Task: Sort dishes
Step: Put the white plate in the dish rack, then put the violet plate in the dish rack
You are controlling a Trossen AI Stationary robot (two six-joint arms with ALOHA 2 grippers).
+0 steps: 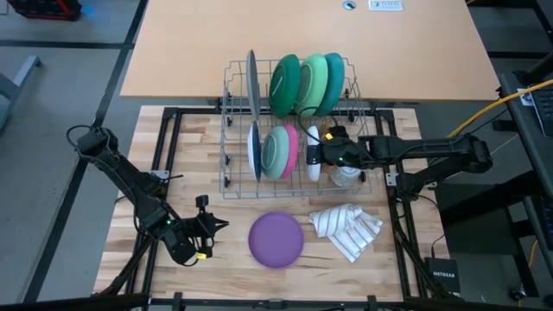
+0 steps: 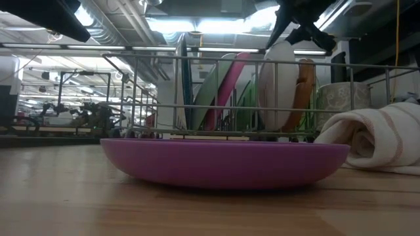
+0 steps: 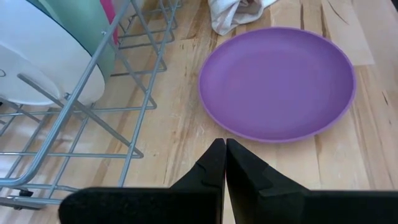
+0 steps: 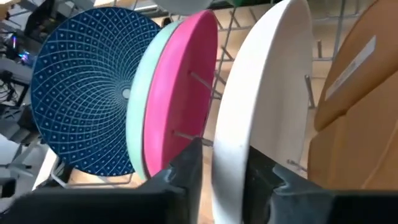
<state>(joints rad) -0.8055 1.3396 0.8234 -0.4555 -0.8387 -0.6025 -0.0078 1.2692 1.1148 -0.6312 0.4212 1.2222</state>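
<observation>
A purple plate (image 1: 276, 239) lies flat on the wooden table, near its front edge. My left gripper (image 3: 225, 146) hovers shut to the left of it (image 1: 212, 226), holding nothing. A wire dish rack (image 1: 233, 147) holds dishes on edge: a grey plate (image 1: 251, 79) and green and teal ones (image 1: 307, 84) in the far row, and a blue patterned plate (image 4: 87, 93), a light green and a pink one (image 4: 183, 93), a white plate (image 4: 261, 93) and a brown one (image 4: 354, 112) in the near row. My right gripper (image 4: 224, 149) is open above the rack (image 1: 318, 154), with one finger on each side of the white plate's upper rim. My right gripper comes at the white plate's upper rim (image 4: 231, 163) from above, slanting down, with one finger on each face. Whether the fingers (image 4: 189, 165) touch the plate cannot be told. The plate stands on edge between the rack's wires.
A white striped cloth (image 1: 346, 226) lies bunched on the table to the right of the purple plate. A small patterned cup (image 1: 346, 175) stands at the rack's near right corner. The rack's upright wires (image 3: 93, 112) are close beside my right gripper.
</observation>
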